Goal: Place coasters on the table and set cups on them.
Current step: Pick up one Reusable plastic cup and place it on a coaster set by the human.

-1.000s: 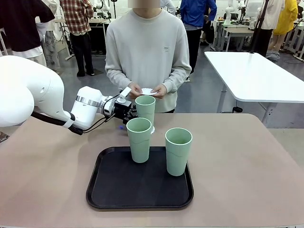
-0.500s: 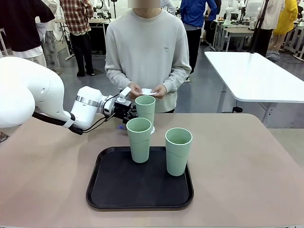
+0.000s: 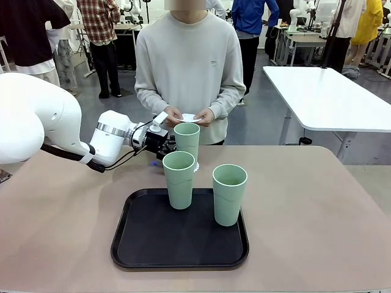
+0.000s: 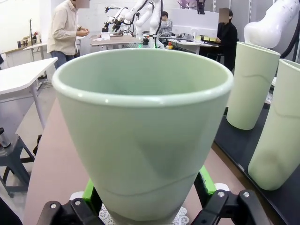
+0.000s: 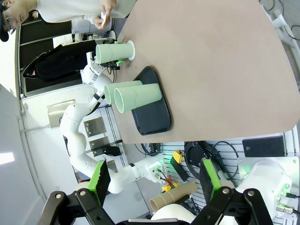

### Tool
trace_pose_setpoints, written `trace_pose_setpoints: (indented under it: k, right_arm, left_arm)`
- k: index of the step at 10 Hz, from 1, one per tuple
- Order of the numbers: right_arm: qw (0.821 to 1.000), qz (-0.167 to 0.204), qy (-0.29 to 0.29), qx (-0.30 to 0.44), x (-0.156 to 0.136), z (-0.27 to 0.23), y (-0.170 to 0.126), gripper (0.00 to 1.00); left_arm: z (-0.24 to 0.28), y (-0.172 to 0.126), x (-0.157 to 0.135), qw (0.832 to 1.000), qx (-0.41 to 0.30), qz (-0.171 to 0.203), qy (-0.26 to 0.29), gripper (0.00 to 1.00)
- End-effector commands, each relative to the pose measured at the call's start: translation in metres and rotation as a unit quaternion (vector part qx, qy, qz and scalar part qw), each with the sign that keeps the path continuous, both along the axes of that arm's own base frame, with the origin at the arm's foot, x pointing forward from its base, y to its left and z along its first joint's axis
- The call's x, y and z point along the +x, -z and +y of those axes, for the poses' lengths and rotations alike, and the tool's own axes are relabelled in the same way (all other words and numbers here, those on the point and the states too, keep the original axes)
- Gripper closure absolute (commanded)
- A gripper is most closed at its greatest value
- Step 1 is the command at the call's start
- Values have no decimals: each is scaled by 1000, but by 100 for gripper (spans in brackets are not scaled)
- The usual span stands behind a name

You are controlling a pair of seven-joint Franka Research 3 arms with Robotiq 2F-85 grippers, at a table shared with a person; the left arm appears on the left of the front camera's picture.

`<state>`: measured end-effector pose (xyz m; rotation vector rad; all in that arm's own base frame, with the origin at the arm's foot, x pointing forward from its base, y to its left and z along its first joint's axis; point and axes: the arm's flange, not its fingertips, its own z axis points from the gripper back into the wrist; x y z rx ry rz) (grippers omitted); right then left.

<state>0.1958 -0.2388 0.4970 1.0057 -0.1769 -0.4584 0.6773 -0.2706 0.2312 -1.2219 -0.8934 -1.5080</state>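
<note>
**Inspector:** Left gripper (image 4: 150,190), condition?

**Assessor:** Jaws apart, one green pad on each side of the base of the first cup (image 4: 140,126), just beside its wall. I judge the cup released, not clamped. It stands upright on a coaster (image 4: 107,216), whose lace edge peeps out under the base.

**Inspector:** Any change over the last second?

**Assessor:** None of note. The arm, the cups and the person's hands (image 3: 183,116) sit where they were. My reading is that the first cup is delivered and the gripper has not yet drawn back. Pulling out straight should avoid tipping a tall, light tumbler.

**Inspector:** Where does that cup stand?

**Assessor:** Near the far edge of the table (image 3: 305,213), left of its middle, just beyond the far edge of the black tray (image 3: 137,244).

**Inspector:** What is outstanding?

**Assessor:** The second cup (image 3: 178,180) and the third cup (image 3: 229,195) stand upright on the tray, towards its far edge. The person holds the spare coasters (image 3: 190,117) beyond the table's far edge; I cannot tell how many. Roughly a third of the task is done.

**Inspector:** How do the views differ?

**Assessor:** The left wrist view settles the lace and the pad positions, which the front view leaves behind the cup. The front view supplies the person's hands. The right wrist view supplies the right gripper (image 5: 155,180), its fingers wide with nothing between them, well apart from the table.
</note>
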Motion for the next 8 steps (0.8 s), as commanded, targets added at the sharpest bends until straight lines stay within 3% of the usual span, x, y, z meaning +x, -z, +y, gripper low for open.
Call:
trace_pose_setpoints:
  k: [1,8]
  right_arm:
    - [1000,-8,-4,8,0,1,1,0]
    - [1000,-8,-4,8,0,1,1,0]
  left_arm:
    - [3,-3,10,1000,8,7,20,0]
    - [19,-8,10,1000,5,5,27,0]
